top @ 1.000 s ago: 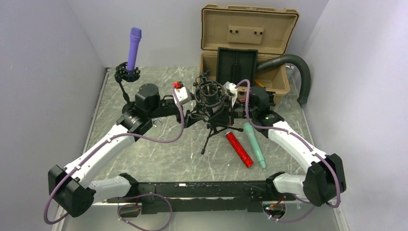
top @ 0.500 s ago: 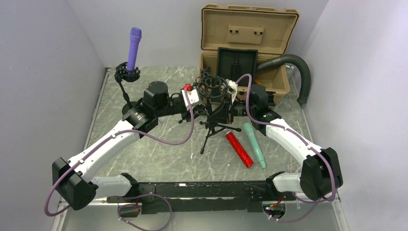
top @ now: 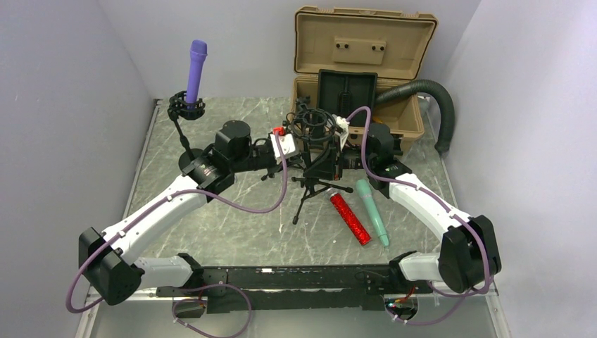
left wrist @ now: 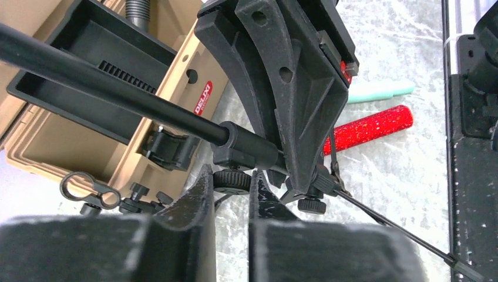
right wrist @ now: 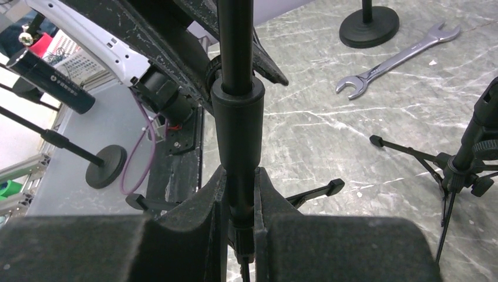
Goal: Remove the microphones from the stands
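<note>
left tool (left wrist: 230,183) clamped on stand (left wrist: 246,150) knob | right tool (right wrist: 239,176) clamped on stand pole

Red sticker (left wrist: 201,97) on the tan case (left wrist: 59,147) reads "DELIXI"

Black tripod mic stand w/ ring shock mount (top: 310,184) is standing mid-table on grey marbled tabletop (top: 246,225), left gripper (left wrist: 231,188) sitting at its stem from the left, right gripper (right wrist: 239,194) from the right. Red glitter cylinder mic (top: 350,218) & teal plastic mic (top: 372,211) are lying side by side front-right of tripod, teal further right. Purple foam-head mic (top: 196,67) is standing upright in black round-base stand (top: 184,116), back left; silver open-end wrench (right wrist: 399,59) is lying nr its base. Tan hard-plastic case (top: 366,42) is sitting open at back w/ black plastic tray (top: 347,88) in it, black corrugated hose (top: 440,105) curling along its right.
</note>
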You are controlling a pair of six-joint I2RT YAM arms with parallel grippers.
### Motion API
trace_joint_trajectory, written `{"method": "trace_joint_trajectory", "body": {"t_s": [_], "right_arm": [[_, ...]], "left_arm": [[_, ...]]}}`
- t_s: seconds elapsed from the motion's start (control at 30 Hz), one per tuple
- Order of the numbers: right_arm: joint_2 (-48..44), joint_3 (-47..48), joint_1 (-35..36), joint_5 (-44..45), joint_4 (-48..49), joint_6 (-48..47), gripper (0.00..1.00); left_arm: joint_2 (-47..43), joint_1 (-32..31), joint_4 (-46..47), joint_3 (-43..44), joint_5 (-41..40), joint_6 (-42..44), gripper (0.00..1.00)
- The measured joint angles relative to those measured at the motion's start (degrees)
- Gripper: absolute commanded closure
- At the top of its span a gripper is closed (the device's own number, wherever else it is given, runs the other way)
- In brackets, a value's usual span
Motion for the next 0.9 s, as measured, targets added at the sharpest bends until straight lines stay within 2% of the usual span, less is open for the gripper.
{"method": "trace_joint_trajectory", "body": {"t_s": [0.2, 0.33, 0.4, 0.5, 0.53, 0.57, 0.63, 0.77, 0.9], "right_arm": [[0.0, 0.0, 0.0, 0.0, -0.5, -1.7, 1.0], [-0.4, 0.0, 0.0, -0.2, -0.6, -3.1, 1.0], [-0.7, 0.0, -0.1, 0.1, -0.6, -3.7, 1.0], [-1.1, -0.4, -0.1, 0.8, -0.7, -4.6, 1.0], [-1.2, -0.6, 0.0, 0.9, -0.8, -4.8, 1.0], [-1.2, -0.7, 0.0, 1.0, -0.9, -5.0, 1.0], [-1.2, -0.8, 0.1, 1.0, -1.0, -5.4, 1.0], [-1.4, -1.1, -0.3, 1.0, -1.5, -5.9, 1.0], [-1.6, -1.4, -0.4, 1.1, -1.7, -6.1, 1.0]], "left_arm": [[0.1, 0.5, 0.2, 0.0, 1.6, -5.9, 1.0], [1.1, 3.2, 3.0, -0.3, 7.3, -15.8, 1.0], [2.1, 5.6, 7.6, -1.7, 12.2, -23.4, 1.0], [3.7, 8.7, 16.0, -4.6, 18.9, -34.9, 0.82], [4.2, 9.3, 17.8, -5.2, 20.3, -37.7, 0.75], [4.8, 9.9, 19.6, -5.7, 21.9, -40.8, 0.63], [5.5, 10.7, 21.8, -6.2, 23.5, -44.5, 0.5], [5.3, 12.3, 24.6, -6.3, 24.9, -47.5, 0.23], [4.5, 12.8, 24.3, -6.3, 24.9, -47.1, 0.1]]}}
